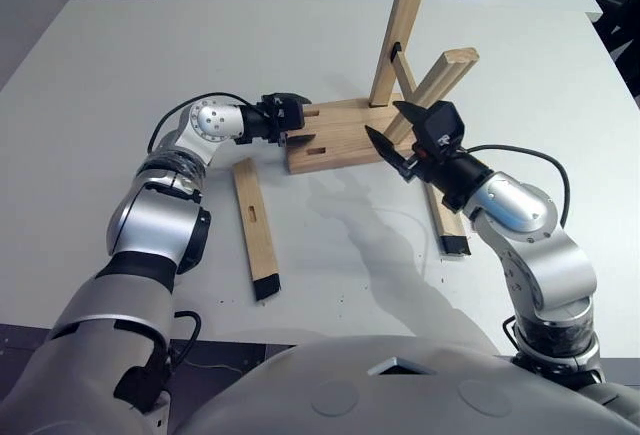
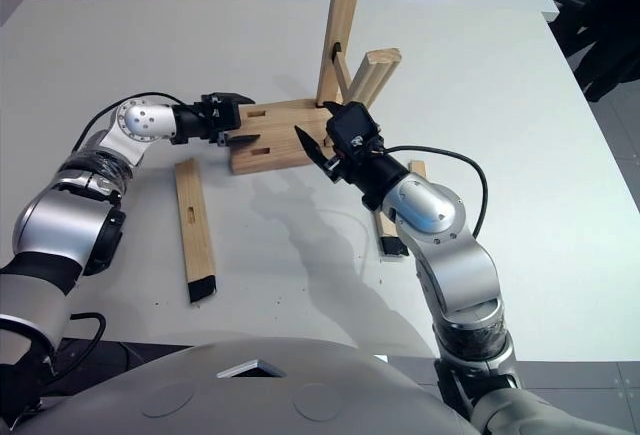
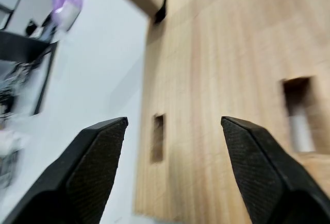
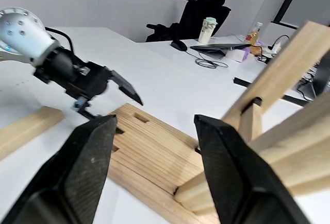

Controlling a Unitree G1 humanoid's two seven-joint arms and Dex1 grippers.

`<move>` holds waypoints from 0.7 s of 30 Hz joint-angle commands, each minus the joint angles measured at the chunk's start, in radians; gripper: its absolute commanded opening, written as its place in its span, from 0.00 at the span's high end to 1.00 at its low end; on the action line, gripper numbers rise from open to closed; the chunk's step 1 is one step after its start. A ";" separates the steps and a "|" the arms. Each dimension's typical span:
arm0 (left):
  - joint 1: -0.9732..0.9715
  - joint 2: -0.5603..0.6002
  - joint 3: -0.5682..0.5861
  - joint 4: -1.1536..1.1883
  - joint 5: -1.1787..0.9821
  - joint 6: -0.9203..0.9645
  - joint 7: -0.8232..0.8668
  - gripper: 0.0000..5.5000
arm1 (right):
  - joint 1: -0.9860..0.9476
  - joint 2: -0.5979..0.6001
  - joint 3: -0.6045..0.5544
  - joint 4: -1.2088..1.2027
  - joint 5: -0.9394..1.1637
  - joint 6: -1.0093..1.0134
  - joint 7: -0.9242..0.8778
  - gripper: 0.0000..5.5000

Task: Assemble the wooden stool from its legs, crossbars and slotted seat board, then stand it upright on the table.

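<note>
Pale, flat slotted seat board (image 1: 330, 143) lies on the white tabletop (image 1: 120, 75) with two square legs (image 1: 402, 35) rising from it, the left gripper (image 1: 298, 120) at its left end and the right gripper (image 1: 382, 117) near its right end, both with black pointed fingers (image 3: 98, 177) spread wide.

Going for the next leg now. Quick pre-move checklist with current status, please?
1. Left gripper free: ok, open at the seat board's left end.
2. Right gripper free: ok, open, empty, near the tilted leg.
3. Seat board flat on the table: ok.
4. Inserted legs straight: upright leg ok; tilted leg leans, not ok.
5. Spare legs available: ok, one loose leg lies by the left arm, a second loose leg under the right arm.
6. Remaining slots clear: cannot tell.
</note>
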 commanded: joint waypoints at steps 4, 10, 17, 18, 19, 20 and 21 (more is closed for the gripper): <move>0.145 0.035 0.029 -0.202 -0.176 0.014 -0.366 0.38 | 0.052 -0.073 -0.038 -0.028 0.020 0.010 0.017 0.50; 0.317 0.131 0.049 -0.740 -0.439 0.481 -0.591 0.38 | 0.077 -0.097 -0.061 -0.031 0.025 0.000 0.014 0.50; 0.305 0.138 0.161 -1.077 -0.637 0.981 -0.417 0.38 | 0.128 -0.091 0.000 0.017 0.010 -0.009 0.003 0.50; 0.266 0.110 0.176 -1.029 -0.610 0.956 -0.353 0.38 | 0.135 -0.099 0.014 0.022 0.009 -0.010 0.011 0.50; 0.229 0.087 0.184 -0.975 -0.580 0.925 -0.295 0.38 | 0.140 -0.110 0.023 0.026 0.010 -0.011 0.020 0.50; 0.197 0.069 0.183 -0.912 -0.539 0.865 -0.247 0.38 | 0.143 -0.122 0.028 0.031 0.011 -0.013 0.030 0.50; 0.174 0.056 0.178 -0.858 -0.500 0.808 -0.206 0.38 | 0.142 -0.131 0.029 0.036 0.012 -0.015 0.038 0.50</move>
